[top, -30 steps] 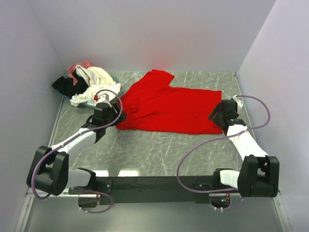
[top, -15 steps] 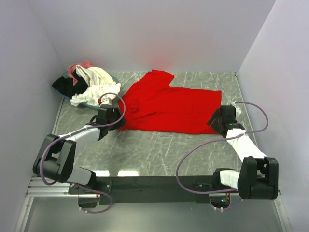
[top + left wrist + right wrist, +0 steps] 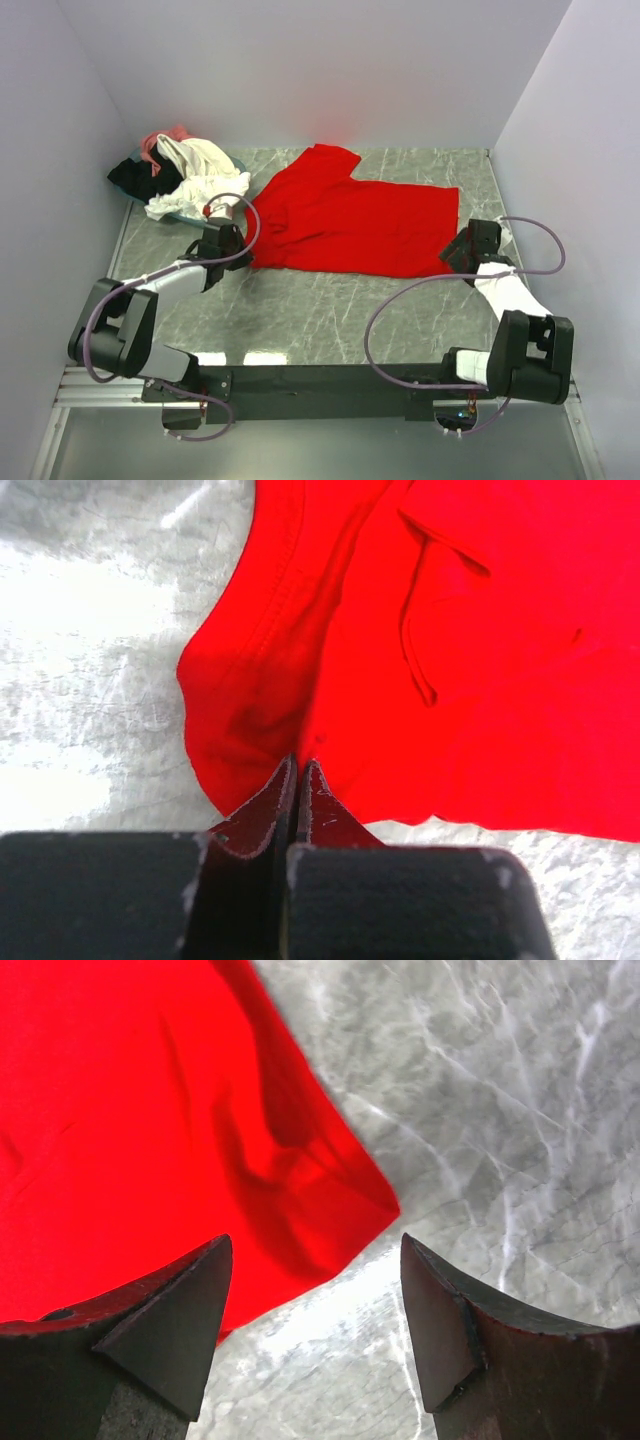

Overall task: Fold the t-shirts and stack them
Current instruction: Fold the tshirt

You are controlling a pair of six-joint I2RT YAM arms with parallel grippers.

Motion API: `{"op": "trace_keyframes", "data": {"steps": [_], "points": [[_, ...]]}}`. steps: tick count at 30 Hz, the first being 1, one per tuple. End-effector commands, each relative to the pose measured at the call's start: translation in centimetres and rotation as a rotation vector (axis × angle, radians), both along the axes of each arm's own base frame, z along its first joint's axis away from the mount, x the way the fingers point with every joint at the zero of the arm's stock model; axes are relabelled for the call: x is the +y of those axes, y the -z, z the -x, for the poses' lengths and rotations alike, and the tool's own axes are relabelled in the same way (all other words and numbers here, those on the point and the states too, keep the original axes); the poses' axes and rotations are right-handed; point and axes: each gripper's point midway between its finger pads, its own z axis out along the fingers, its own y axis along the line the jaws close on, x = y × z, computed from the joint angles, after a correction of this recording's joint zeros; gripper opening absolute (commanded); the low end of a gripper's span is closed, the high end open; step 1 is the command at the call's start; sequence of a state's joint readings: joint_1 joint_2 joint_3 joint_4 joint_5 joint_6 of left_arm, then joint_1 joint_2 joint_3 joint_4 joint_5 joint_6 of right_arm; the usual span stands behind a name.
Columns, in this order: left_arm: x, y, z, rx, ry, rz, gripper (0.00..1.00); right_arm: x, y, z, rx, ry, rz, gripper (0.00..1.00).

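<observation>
From my station I see the red shirt [image 3: 350, 225] spread mostly flat on the grey marbled table [image 3: 330, 310], in the middle of the work area, with one sleeve sticking out toward the back wall and some loose folds on its left part. My left gripper [image 3: 238, 242] is down at the shirt's near-left corner. In the left wrist view its two fingers [image 3: 270, 805] are pressed tight together with a pinch of the red hem between the tips, and a crease runs up the cloth from that spot. My right gripper [image 3: 462, 250] sits at the shirt's near-right corner with its jaws wide apart and nothing in them. In the right wrist view one finger [image 3: 175, 1305] hangs over the red cloth and the other over bare table, with the corner of the shirt just ahead of the gap; I cannot tell whether either tip touches the cloth. Off at the back left, the cream-white shirt [image 3: 195, 165], black shirt [image 3: 128, 177] and pink shirt [image 3: 165, 138] lie bunched in one heap, unfolded, just beside the red shirt's left edge.
</observation>
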State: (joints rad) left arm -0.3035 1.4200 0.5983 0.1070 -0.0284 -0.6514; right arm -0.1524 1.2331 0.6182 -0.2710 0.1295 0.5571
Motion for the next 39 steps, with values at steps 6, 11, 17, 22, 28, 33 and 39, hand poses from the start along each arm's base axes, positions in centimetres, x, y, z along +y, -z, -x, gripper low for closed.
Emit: {"op": "trace_keyframes", "data": {"steps": [6, 11, 17, 22, 28, 33, 39], "points": [[0.4, -2.2, -0.5, -0.067, -0.018, 0.033, 0.01, -0.2, 1.5, -0.6, 0.037, 0.003, -0.044, 0.69], [1.1, -2.8, -0.5, -0.083, -0.027, 0.038, 0.01, -0.6, 2.0, -0.5, 0.063, 0.021, -0.037, 0.55], [2.4, -3.2, -0.6, -0.096, -0.048, 0.045, 0.01, -0.9, 2.7, -0.2, 0.082, 0.049, -0.025, 0.31], [3.7, -2.8, -0.4, -0.094, -0.075, 0.057, 0.01, -1.5, 2.5, 0.1, 0.074, 0.083, -0.002, 0.06], [4.4, -2.9, 0.2, -0.095, -0.088, 0.061, 0.01, -2.6, 1.4, 0.7, 0.045, 0.140, 0.044, 0.00], [5.3, -3.4, 1.2, -0.111, -0.124, 0.052, 0.00, -2.9, -0.3, 1.4, -0.012, 0.182, 0.060, 0.00], [5.6, -3.8, 2.5, -0.124, -0.147, 0.063, 0.01, -2.9, -1.7, 2.7, -0.054, 0.229, 0.053, 0.00]]}}
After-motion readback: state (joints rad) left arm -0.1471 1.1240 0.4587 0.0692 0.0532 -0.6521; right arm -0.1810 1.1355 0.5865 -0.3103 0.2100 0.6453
